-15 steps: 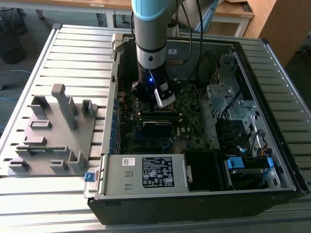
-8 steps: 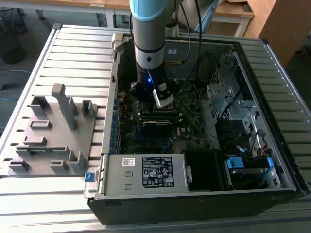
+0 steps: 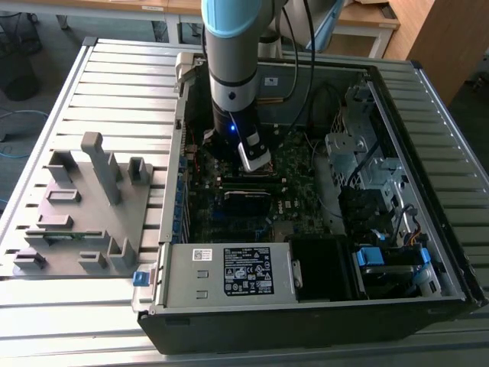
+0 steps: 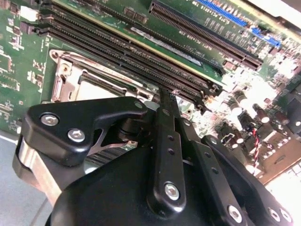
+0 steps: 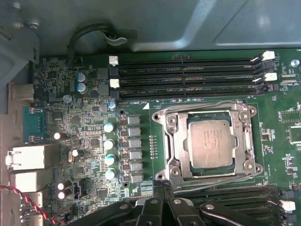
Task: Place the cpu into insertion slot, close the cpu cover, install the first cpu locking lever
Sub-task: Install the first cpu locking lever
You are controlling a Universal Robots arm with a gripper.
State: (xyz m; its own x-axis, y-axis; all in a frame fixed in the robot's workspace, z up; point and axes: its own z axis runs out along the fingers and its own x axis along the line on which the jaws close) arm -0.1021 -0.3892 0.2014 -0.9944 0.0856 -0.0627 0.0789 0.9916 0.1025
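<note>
one cpu (image 5: 209,142) seated in one insertion slot (image 5: 171,141), one cpu cover (image 5: 241,141) down; my gripper (image 5: 164,190) clenched, empty, at the socket's 6 o'clock edge.

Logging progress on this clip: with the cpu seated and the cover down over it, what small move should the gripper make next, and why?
Probably a short push on the lever wire along the socket edge nearest the fingertips. In the first wrist view the cpu sits framed by the cpu cover, and the gripper, fingers together, is right beside that edge.
</note>
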